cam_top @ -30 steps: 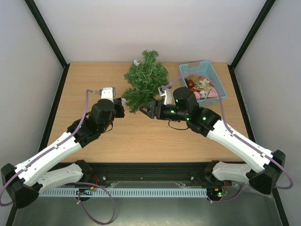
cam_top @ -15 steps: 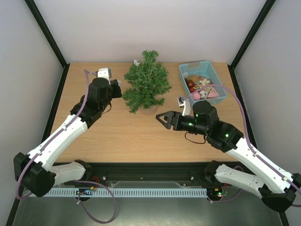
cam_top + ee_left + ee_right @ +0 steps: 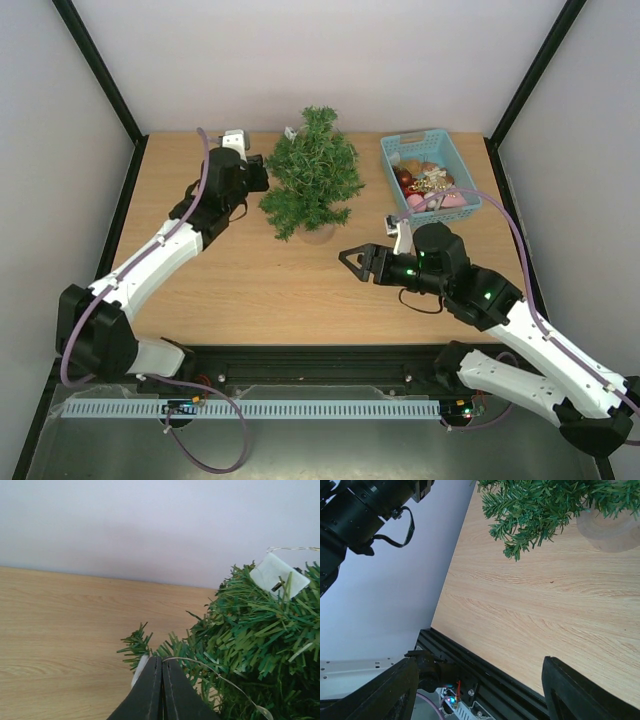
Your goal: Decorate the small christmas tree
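Upper centre of the top view, the tree (image 3: 312, 185) stands upright on the table (image 3: 250, 290), with the basket (image 3: 414, 137) near, to its right. The left gripper (image 3: 162, 666) is pinched closed on a thin wire (image 3: 227, 684) at the tree's left flank, probably to drape it. The right gripper (image 3: 350, 265), jaws apart and empty, hangs over bare wood below the tree, with free room toward the basket.
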You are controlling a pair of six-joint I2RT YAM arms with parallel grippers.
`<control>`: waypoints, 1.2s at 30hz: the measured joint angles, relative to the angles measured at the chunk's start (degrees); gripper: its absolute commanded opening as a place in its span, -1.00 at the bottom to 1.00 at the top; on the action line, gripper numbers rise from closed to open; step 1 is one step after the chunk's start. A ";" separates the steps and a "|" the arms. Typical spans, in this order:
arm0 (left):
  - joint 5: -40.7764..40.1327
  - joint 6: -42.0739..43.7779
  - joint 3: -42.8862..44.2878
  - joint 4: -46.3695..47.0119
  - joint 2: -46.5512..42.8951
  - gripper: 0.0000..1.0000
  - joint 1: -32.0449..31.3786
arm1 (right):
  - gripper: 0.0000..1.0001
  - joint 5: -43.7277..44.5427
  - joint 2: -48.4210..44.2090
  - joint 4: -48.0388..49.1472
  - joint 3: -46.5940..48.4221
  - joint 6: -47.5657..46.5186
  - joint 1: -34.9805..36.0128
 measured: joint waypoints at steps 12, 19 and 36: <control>6.73 -1.62 -5.31 9.01 0.48 -0.95 0.37 | 0.39 0.76 -1.49 -0.96 -1.92 0.50 0.00; 7.56 -1.70 -6.08 9.86 0.81 -0.95 1.36 | 0.39 0.74 -1.49 -0.96 -1.95 0.52 0.00; 12.48 -0.02 4.90 5.90 2.91 -0.95 8.83 | 0.41 0.50 -0.76 -0.76 -3.39 0.50 0.00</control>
